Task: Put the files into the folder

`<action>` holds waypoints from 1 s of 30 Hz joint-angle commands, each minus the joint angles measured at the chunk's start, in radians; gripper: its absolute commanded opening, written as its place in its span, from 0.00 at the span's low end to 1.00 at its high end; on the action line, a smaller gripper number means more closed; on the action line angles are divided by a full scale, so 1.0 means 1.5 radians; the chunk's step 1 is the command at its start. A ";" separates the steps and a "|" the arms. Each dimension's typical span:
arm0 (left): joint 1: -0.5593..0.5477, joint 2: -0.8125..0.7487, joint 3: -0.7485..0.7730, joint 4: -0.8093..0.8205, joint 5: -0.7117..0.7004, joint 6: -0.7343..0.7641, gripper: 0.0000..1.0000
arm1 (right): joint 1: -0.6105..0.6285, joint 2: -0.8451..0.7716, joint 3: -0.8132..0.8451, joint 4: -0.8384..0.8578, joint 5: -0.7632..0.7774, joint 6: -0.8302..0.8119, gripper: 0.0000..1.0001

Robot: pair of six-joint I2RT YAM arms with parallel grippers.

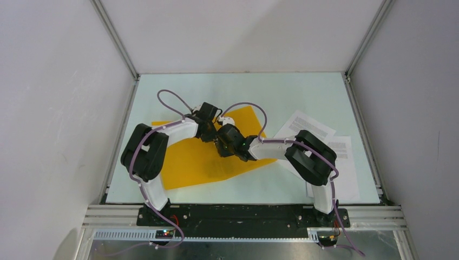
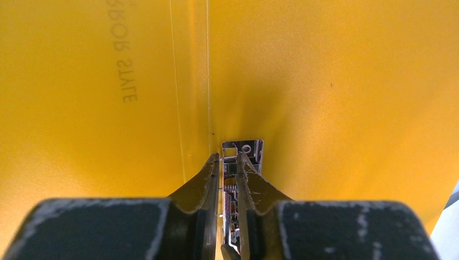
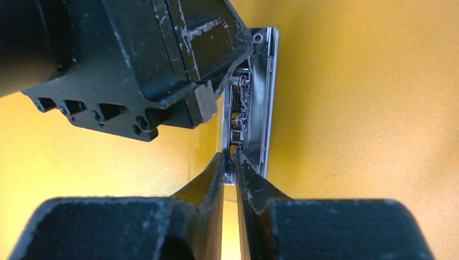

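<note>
While the files (image 1: 311, 125) lie beside the folder (image 1: 195, 160), left tool (image 2: 228, 158) and right tool (image 3: 229, 156) clamp narrowly on its metal clip (image 2: 250, 148).

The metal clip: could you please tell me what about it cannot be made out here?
Left wrist: the left gripper covers the lower part of the metal clip.
Right wrist: the left gripper's body hides the clip's left side, the right gripper its near end.
Top external: both grippers hide the clip on the folder entirely.
</note>
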 commanded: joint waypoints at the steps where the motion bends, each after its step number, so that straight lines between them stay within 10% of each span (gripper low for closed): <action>1: 0.000 0.066 -0.038 -0.085 -0.054 0.005 0.16 | -0.016 0.011 -0.029 -0.068 0.034 0.001 0.15; 30: 0.000 0.073 -0.034 -0.086 -0.057 0.008 0.16 | 0.014 -0.027 -0.083 -0.086 0.070 0.027 0.11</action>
